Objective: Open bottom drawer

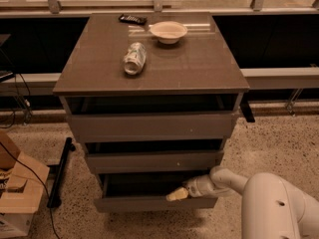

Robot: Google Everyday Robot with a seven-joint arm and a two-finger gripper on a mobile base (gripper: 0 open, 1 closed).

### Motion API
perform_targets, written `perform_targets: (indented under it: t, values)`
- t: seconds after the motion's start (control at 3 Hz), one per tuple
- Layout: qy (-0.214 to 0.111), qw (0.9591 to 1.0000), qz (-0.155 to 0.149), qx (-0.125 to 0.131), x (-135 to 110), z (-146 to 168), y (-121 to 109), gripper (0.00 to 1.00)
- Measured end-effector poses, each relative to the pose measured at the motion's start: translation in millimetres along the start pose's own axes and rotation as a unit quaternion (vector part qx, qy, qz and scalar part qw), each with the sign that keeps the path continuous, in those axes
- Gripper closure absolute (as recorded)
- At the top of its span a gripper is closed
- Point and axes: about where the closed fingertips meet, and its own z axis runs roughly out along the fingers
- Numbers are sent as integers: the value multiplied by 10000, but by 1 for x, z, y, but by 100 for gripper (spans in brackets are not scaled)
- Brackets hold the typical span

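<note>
Camera view puts my pincer (178, 194) at the top edge of the bottom drawer (134, 203), lowest tier, partly out; whether it's clamped I cannot tell, perhaps just hooked, so I judge us mid-pull, needing a straight outward draw next.

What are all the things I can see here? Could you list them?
Cabinet: one, grey-brown, centre, three drawers.
Bottom drawer: one, grey-brown, lowest, partly out.
Can: one, silvery, on its side on the cabinet top.
Bowl: one, white, back of top.
Remote-like thing: one, black, left of bowl.
Box: one, brown, floor at left.
Bar: one, black, floor beside cabinet.
Arm: one, white, lower right.
Gripper: one, cream, at the bottom drawer's top edge.
</note>
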Motion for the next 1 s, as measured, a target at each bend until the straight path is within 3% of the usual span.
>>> perform_targets:
  t: [0.33,0.67,1.0]
  values:
    - [412,9991,-98,63,13,10,5,0]
    - [902,9959,71,30,46,17,9,17]
    - [1040,9945,156,-24,58,15,14,45]
